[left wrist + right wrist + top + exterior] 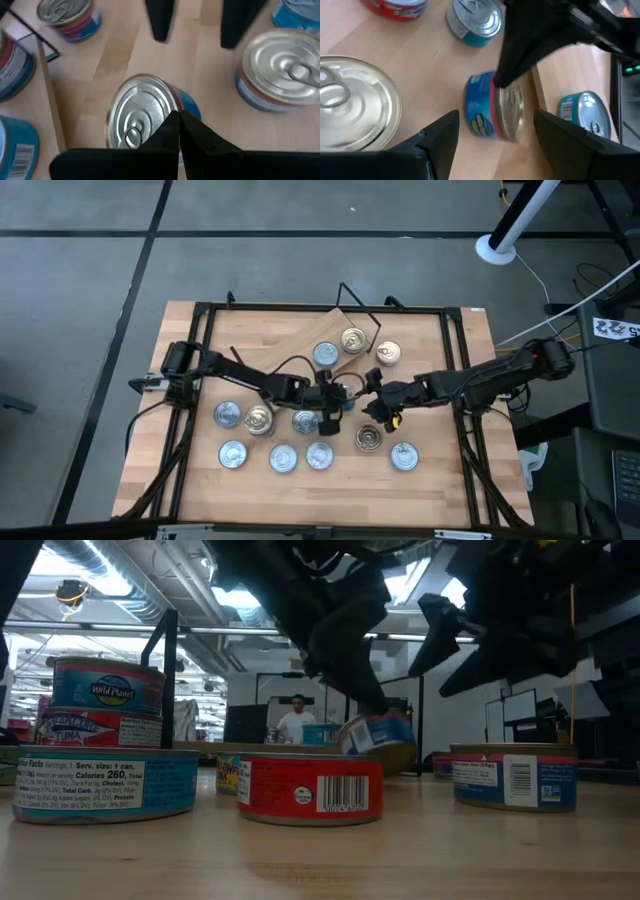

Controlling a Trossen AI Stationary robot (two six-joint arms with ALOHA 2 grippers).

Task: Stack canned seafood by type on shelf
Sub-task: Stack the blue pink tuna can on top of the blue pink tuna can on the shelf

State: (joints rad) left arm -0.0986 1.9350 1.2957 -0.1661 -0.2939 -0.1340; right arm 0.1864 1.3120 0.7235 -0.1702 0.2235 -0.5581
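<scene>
You've got a blue-label tin (492, 111) tipped on its edge at frame centre in the high view, silver lid sideways, pinched at the rim by the left gripper (178, 131), fingers closed on it. The right gripper (495, 131) faces it just beside, jaws spread wide, holding nothing; looks like a handover or a two-arm reorient, my guess.

The shelf (352, 326) sits at upper centre of the high view, tilted. Three tins are on or at it: a silver-lid tin (326, 354), a gold-lid tin (353, 339), and another gold one (388, 353), side by side, not stacked.

Most of the job is left: eight or so tins are loose on the table (180, 470) across the lower half, silver and gold mixed, for instance a gold-lid one (369, 439) at lower centre.
</scene>
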